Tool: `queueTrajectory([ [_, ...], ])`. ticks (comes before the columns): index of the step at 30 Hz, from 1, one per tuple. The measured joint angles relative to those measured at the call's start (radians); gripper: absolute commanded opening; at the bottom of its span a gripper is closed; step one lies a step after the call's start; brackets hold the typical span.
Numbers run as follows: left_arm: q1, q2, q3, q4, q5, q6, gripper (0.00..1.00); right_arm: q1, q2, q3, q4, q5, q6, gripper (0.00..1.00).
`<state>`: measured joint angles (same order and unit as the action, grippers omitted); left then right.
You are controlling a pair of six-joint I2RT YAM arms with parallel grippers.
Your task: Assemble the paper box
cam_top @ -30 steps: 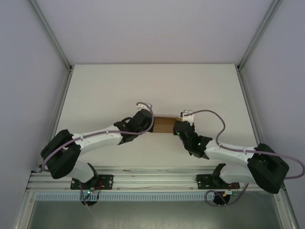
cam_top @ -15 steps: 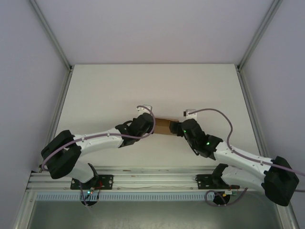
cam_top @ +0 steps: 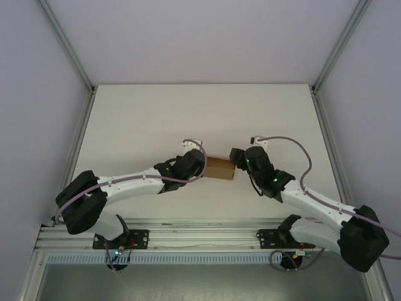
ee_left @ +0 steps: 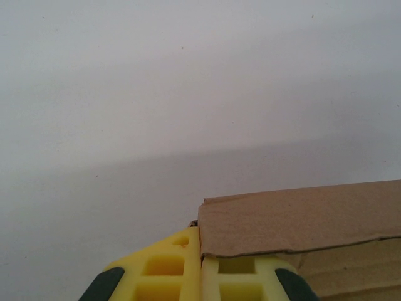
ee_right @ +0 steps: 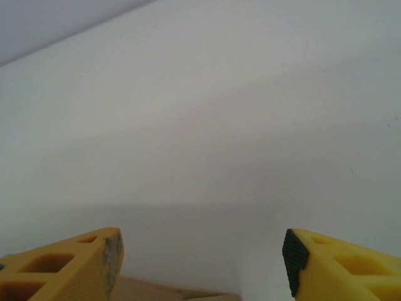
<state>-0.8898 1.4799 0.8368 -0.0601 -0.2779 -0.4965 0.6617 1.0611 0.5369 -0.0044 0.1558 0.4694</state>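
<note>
The paper box [cam_top: 218, 168] is a small brown cardboard piece at the middle of the white table [cam_top: 156, 119]. My left gripper [cam_top: 199, 165] is at its left end. In the left wrist view the yellow fingers [ee_left: 164, 266] are pressed together at the box's left edge [ee_left: 301, 216], with a cardboard panel lying over the right finger, so the left gripper [ee_left: 200, 244] is shut on it. My right gripper [cam_top: 237, 158] is at the box's right end. Its jaws stand wide apart [ee_right: 200, 263] with nothing between them, and a sliver of cardboard [ee_right: 169, 291] shows low down.
Aluminium frame rails [cam_top: 329, 125] run along both sides of the table, and pale walls enclose it. Lilac cables [cam_top: 294, 153] loop off both wrists. The arms' mounting rail [cam_top: 200, 238] lies along the near edge.
The right gripper has opened and let go of the box's right end, and its wrist has turned and shifted slightly away. The left gripper has kept its hold and the box has barely moved.
</note>
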Motion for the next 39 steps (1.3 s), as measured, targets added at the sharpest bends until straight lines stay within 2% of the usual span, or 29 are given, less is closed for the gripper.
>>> queueTrajectory([
  [5, 0.0, -0.002, 0.011, -0.031, 0.016, 0.022, 0.18, -0.01, 0.043, -0.061, 0.06, -0.03, 0.055, 0.63],
  [8, 0.0, -0.021, 0.013, -0.071, 0.044, 0.042, 0.32, -0.015, 0.047, -0.086, 0.112, -0.036, 0.079, 0.63],
  [10, 0.002, -0.042, 0.014, -0.111, 0.063, 0.059, 0.47, -0.018, 0.05, -0.097, 0.132, -0.037, 0.089, 0.62],
  [15, 0.002, -0.084, 0.033, -0.229, 0.116, 0.096, 0.72, -0.021, 0.058, -0.101, 0.143, -0.037, 0.098, 0.61],
  [18, -0.002, -0.09, 0.068, -0.266, 0.162, 0.118, 0.91, -0.02, 0.063, -0.101, 0.152, -0.053, 0.099, 0.6],
  [20, -0.005, -0.099, 0.086, -0.275, 0.19, 0.12, 1.0, -0.02, 0.064, -0.101, 0.153, -0.056, 0.098, 0.6],
  [26, 0.019, -0.118, 0.135, -0.294, 0.265, 0.093, 1.0, -0.02, 0.081, -0.101, 0.178, -0.06, 0.081, 0.59],
  [31, 0.163, -0.116, 0.14, -0.286, 0.351, 0.044, 0.99, -0.02, 0.087, -0.101, 0.188, -0.06, 0.064, 0.59],
  [34, 0.209, -0.116, 0.12, -0.264, 0.392, 0.025, 0.88, -0.02, 0.089, -0.101, 0.192, -0.059, 0.057, 0.59],
  [39, 0.213, -0.112, 0.018, -0.208, 0.472, -0.003, 0.69, -0.02, 0.09, -0.101, 0.194, -0.059, 0.058, 0.59],
])
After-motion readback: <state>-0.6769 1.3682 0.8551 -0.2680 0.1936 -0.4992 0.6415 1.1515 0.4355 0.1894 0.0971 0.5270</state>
